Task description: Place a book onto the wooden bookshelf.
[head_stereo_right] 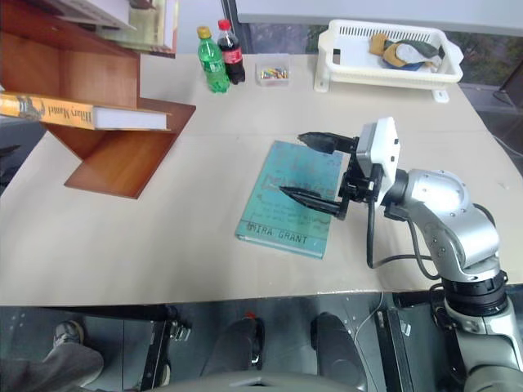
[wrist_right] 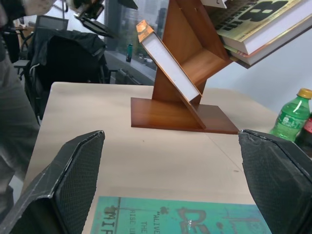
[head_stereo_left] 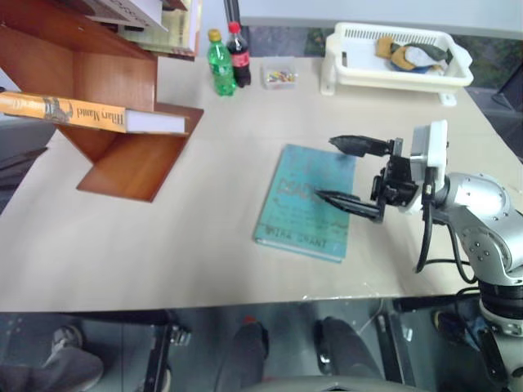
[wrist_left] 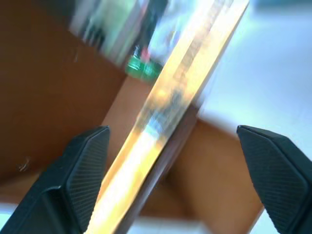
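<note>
Left eye view: the book (head_stereo_left: 90, 113) lies on a slanted board of the wooden bookshelf (head_stereo_left: 110, 82) — placement appears complete. The left gripper (wrist_left: 178, 183) stands wide, holding nothing; the right gripper (head_stereo_left: 351, 175) hovers wide over the teal book (head_stereo_left: 306, 202).

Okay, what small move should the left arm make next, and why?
Probably back the left gripper straight away from the shelf. Its jaws are open, and the orange book already rests on a slanted board.
</note>
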Motion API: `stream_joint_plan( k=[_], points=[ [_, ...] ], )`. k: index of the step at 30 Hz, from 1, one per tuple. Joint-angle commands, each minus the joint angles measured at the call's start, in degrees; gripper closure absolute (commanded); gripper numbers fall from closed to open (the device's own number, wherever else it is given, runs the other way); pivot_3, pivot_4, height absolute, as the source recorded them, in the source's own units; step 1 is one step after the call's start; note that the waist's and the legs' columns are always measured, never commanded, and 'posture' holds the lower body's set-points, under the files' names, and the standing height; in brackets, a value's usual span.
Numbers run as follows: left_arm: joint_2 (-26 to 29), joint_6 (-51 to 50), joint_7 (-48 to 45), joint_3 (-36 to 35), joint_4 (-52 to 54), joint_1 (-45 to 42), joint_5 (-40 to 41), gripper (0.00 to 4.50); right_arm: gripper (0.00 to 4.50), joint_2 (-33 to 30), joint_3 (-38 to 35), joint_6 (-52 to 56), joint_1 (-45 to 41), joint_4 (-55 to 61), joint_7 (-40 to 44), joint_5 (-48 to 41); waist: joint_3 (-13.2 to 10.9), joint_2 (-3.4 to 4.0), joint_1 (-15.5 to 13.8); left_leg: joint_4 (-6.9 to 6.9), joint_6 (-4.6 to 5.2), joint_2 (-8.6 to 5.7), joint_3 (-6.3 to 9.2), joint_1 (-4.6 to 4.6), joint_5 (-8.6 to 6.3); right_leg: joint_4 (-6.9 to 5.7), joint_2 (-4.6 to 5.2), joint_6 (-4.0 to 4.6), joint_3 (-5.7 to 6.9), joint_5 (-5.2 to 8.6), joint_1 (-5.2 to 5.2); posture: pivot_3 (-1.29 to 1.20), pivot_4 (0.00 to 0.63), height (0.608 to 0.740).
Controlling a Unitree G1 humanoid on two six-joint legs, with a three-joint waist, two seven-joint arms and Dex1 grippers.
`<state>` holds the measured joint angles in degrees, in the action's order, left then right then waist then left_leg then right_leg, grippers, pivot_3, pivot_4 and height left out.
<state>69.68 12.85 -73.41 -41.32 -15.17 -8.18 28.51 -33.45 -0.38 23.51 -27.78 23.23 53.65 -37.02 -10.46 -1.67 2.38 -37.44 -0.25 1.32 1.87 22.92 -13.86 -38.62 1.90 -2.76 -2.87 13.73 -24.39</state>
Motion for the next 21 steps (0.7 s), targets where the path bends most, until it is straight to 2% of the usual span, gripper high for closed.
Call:
stream_joint_plan(
  k=[1,2,5,9,14,16,21],
  points=[
    [-5.56,-20.74,10.4,-6.79,23.08,8.18,8.66,0.06,0.0,-0.86,-1.61,-1.04,-0.32,-0.04,1.31,-0.43,0.03,-0.05,0.02,-0.02,0.0,-0.02,0.02,-0.04,0.0,-0.01,0.0,0.0,0.02,0.0,0.05,0.0,0.15,0.74],
    [-7.32,-24.46,12.92,-6.85,27.27,10.11,10.12,0.06,0.0,-1.09,-1.64,-0.86,-0.21,-0.19,1.44,-0.31,0.02,-0.06,0.01,-0.02,0.0,-0.01,0.06,-0.04,0.0,0.01,-0.04,0.0,0.04,0.0,0.06,0.0,0.15,0.74],
    [-18.41,-32.98,24.55,-1.2,40.56,17.44,14.54,0.06,0.0,-4.32,-1.9,-0.01,2.82,-0.08,0.8,2.96,0.1,0.28,-0.11,0.02,0.0,-0.02,0.17,-0.26,0.0,0.16,-0.1,0.01,0.14,0.0,0.31,0.0,0.15,0.74],
    [-28.69,-32.46,26.8,1.81,47.29,29.86,10.21,0.06,0.0,-11.25,-5.24,0.96,11.52,0.88,1.07,5.97,0.15,0.17,-0.18,0.04,0.0,-0.07,0.11,-0.32,-0.01,0.39,0.0,0.0,0.08,0.0,0.5,0.0,0.15,0.74],
    [-32.58,-31.11,27.62,1.9,47.17,38.18,5.49,0.06,0.0,-17.45,-10.87,1.37,20.83,1.3,2.5,7.06,0.15,0.17,-0.54,0.04,0.0,-0.13,0.16,-0.29,-0.01,0.59,-0.13,0.02,0.16,0.0,0.55,0.0,0.15,0.74],
    [-32.99,-30.38,26.75,1.38,46.95,39.86,5.04,0.06,0.0,-18.83,-12.78,1.97,23.31,1.34,2.6,7.04,0.16,0.15,-0.71,0.05,0.0,-0.12,0.15,-0.46,-0.01,0.62,-0.16,0.23,0.16,0.15,0.73,0.0,0.15,0.74],
    [-33.25,-28.65,25.22,0.32,45.28,41.21,4.98,0.06,0.0,-21.55,-15.05,1.24,26.43,1.11,3.11,8.25,0.17,0.14,-0.71,0.01,0.0,-0.12,0.05,-0.51,-0.01,0.63,-0.16,0.02,0.07,0.26,0.75,0.0,0.15,0.74]
  ],
)
